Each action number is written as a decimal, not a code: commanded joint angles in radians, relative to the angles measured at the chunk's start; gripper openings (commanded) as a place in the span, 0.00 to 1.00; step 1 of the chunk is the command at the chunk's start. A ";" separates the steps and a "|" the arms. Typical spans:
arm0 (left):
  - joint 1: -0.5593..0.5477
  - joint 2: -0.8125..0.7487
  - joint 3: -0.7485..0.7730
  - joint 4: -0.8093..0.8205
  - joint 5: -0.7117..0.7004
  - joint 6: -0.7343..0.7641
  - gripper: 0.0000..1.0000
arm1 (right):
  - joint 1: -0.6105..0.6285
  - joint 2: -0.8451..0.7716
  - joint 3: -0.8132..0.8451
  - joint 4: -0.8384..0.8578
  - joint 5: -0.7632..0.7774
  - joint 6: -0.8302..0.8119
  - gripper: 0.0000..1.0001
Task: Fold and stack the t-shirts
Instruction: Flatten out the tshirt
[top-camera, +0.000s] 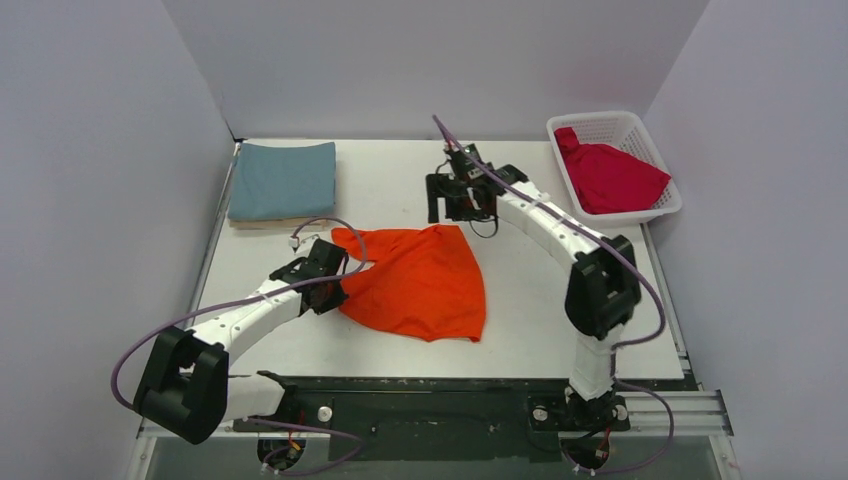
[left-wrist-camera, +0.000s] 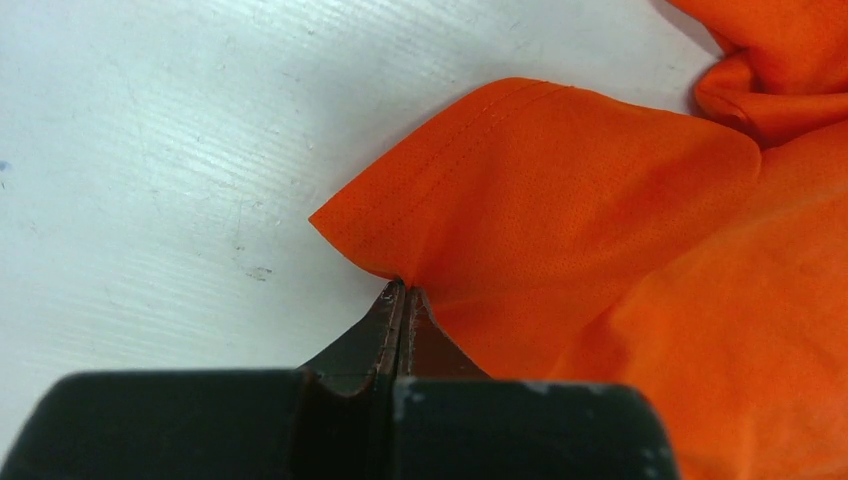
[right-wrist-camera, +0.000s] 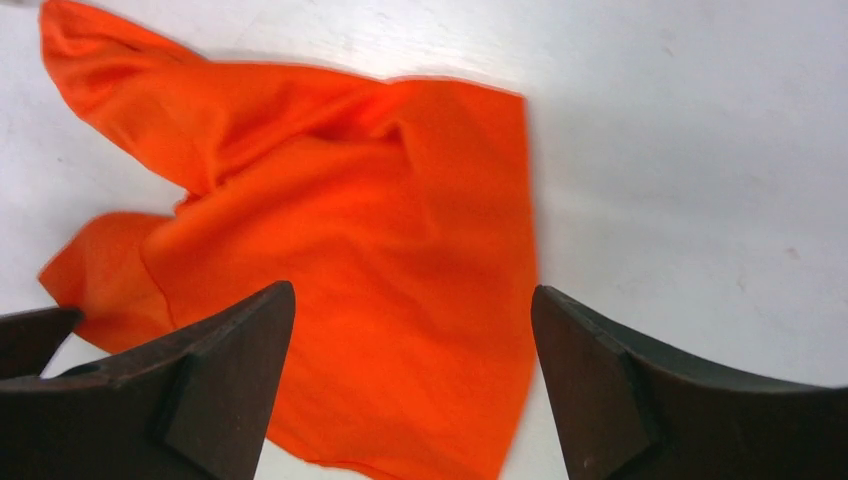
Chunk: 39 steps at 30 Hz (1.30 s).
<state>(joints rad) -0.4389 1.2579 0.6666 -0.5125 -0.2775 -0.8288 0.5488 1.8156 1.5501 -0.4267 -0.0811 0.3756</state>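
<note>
The bright orange t-shirt (top-camera: 420, 282) lies crumpled in the middle of the white table (top-camera: 390, 170). My left gripper (top-camera: 343, 283) is at its left edge, shut on a hemmed corner of the orange shirt (left-wrist-camera: 580, 200); the fingertips (left-wrist-camera: 388, 305) pinch the cloth low over the table. My right gripper (top-camera: 462, 212) hovers open and empty above the shirt's far edge, and the orange cloth (right-wrist-camera: 350, 200) shows between its spread fingers (right-wrist-camera: 250, 330). The teal-blue shirt (top-camera: 282, 178) lies folded at the far left on a beige one (top-camera: 262, 223). The crimson shirt (top-camera: 610, 178) sits in the basket.
A white lattice basket (top-camera: 625, 122) stands at the far right corner. Grey walls close in the table on the left, back and right. A black rail (top-camera: 430, 400) with the arm bases runs along the near edge.
</note>
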 joint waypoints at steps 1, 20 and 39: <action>-0.002 -0.027 -0.013 0.010 0.014 -0.035 0.00 | 0.105 0.225 0.311 -0.076 -0.009 -0.070 0.81; -0.003 -0.105 -0.093 0.106 0.111 -0.072 0.00 | 0.262 0.705 0.698 0.069 0.035 -0.126 0.78; 0.003 -0.172 0.048 -0.083 -0.084 -0.090 0.00 | 0.181 0.457 0.622 0.019 0.432 -0.055 0.00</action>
<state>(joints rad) -0.4393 1.1286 0.6102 -0.5194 -0.2481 -0.9016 0.8059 2.5095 2.2223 -0.4423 0.1585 0.2520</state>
